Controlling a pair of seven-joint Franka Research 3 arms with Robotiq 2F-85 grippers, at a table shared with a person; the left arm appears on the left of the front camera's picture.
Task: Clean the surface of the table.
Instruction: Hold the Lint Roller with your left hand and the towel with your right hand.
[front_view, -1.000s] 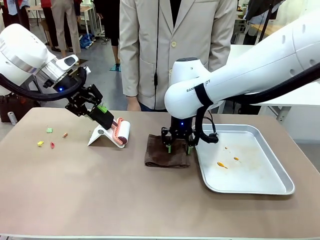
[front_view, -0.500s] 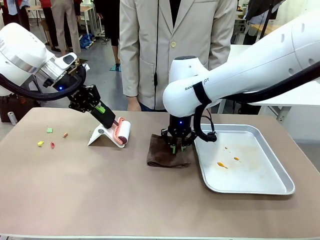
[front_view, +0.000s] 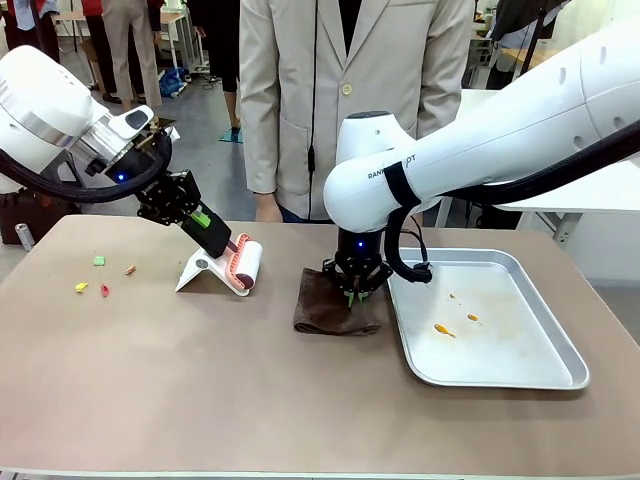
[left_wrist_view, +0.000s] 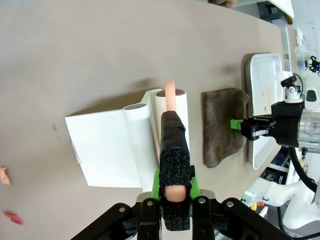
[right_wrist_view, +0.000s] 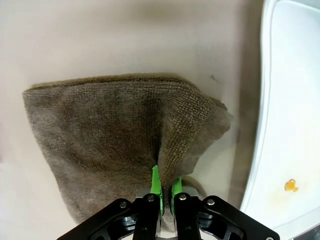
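Observation:
The taupe-brown table (front_view: 200, 380) spans the front view. My left gripper (front_view: 212, 233) is shut on the foam-wrapped handle of a lint roller (front_view: 243, 265), whose white roll rests on its white stand (front_view: 200, 270). The wrist view shows the same roller (left_wrist_view: 170, 107) and stand (left_wrist_view: 105, 147) just past the fingers. My right gripper (front_view: 355, 292) is shut on a pinched fold of a brown cloth (front_view: 325, 310) lying on the table left of the tray. In the right wrist view the cloth (right_wrist_view: 100, 135) bunches between the green pads (right_wrist_view: 156, 182).
A silver metal tray (front_view: 500, 335) with small orange specks sits at the right. Small coloured scraps (front_view: 100, 275) lie on the table at the left. A person in a light jacket (front_view: 340, 100) stands at the far edge.
The right gripper has closed on the brown cloth, pinching up a fold. The left gripper with the roller handle has shifted slightly.

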